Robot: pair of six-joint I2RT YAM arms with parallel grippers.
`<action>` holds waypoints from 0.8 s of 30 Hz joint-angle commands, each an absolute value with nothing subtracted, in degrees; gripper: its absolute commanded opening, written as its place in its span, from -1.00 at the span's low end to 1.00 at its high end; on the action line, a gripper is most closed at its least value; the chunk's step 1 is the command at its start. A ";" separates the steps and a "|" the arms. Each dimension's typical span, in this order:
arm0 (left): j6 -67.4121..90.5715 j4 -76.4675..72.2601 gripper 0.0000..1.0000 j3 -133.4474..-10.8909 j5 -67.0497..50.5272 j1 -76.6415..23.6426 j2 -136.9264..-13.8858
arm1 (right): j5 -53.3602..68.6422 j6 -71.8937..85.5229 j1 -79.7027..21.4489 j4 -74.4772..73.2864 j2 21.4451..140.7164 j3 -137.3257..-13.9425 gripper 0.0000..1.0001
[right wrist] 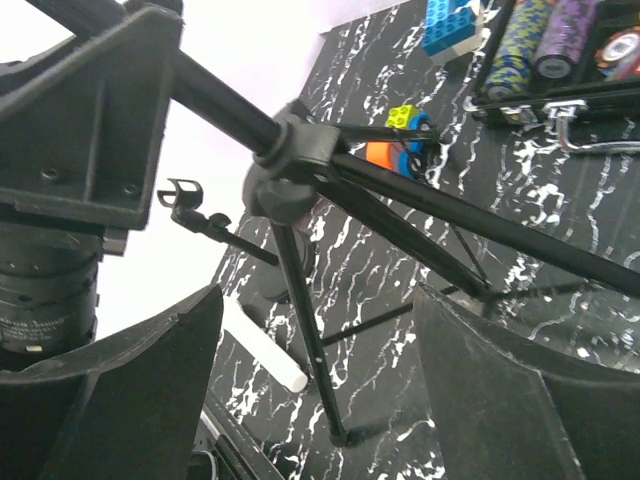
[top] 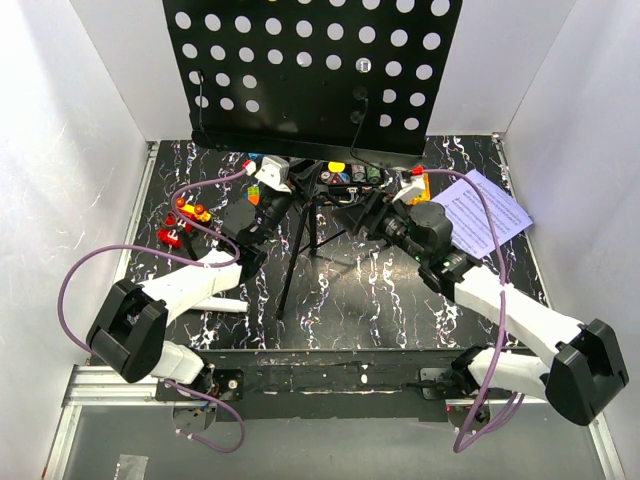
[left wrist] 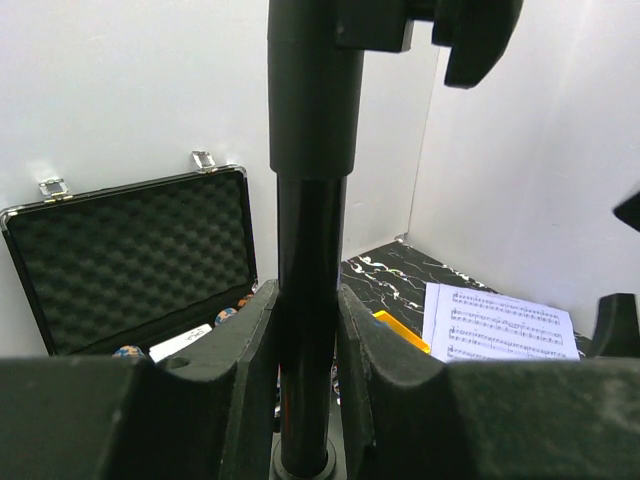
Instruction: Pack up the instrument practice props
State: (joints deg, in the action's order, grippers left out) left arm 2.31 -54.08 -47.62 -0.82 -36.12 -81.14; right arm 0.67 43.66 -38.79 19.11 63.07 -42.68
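The black music stand's perforated desk [top: 310, 70] fills the back of the top view, with its tripod legs [top: 297, 262] spread on the table. My left gripper [top: 283, 205] is shut on the stand's pole [left wrist: 310, 250], which rises between my pads [left wrist: 385, 370]. My right gripper [top: 377, 217] is open and empty beside the tripod hub [right wrist: 285, 165], with one leg [right wrist: 305, 330] seen between its fingers [right wrist: 505, 390]. The white microphone [right wrist: 262, 345] [top: 228, 303] lies on the table by its black round base [right wrist: 262, 262]. It also shows under my left arm. Sheet music [top: 488, 207] lies at the right and shows in the left wrist view [left wrist: 505, 325].
An open black case of poker chips [top: 350, 180] stands behind the tripod, its foam lid up [left wrist: 130, 255]. Small toy blocks [top: 182, 222] lie at the left, and more lie near the case [right wrist: 450, 25]. White walls enclose the black marbled table [top: 400, 300].
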 commanded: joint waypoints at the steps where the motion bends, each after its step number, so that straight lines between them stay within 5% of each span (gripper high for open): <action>1: 2.81 -55.02 -1.00 -47.02 -2.55 -36.04 -78.49 | 0.70 44.47 -40.69 22.24 67.14 -49.30 0.71; 8: 2.81 -54.05 -1.00 -46.05 -2.90 -36.03 -77.52 | 2.37 47.46 -41.04 24.17 73.21 -52.99 0.68; 16: 3.08 -52.56 -1.00 -46.23 -4.04 -36.12 -76.73 | 0.53 42.73 -42.36 28.47 77.16 -53.96 0.24; 24: 2.81 -51.15 -1.00 -46.41 -5.36 -36.12 -76.73 | -2.46 33.14 -43.24 32.60 78.40 -53.26 0.19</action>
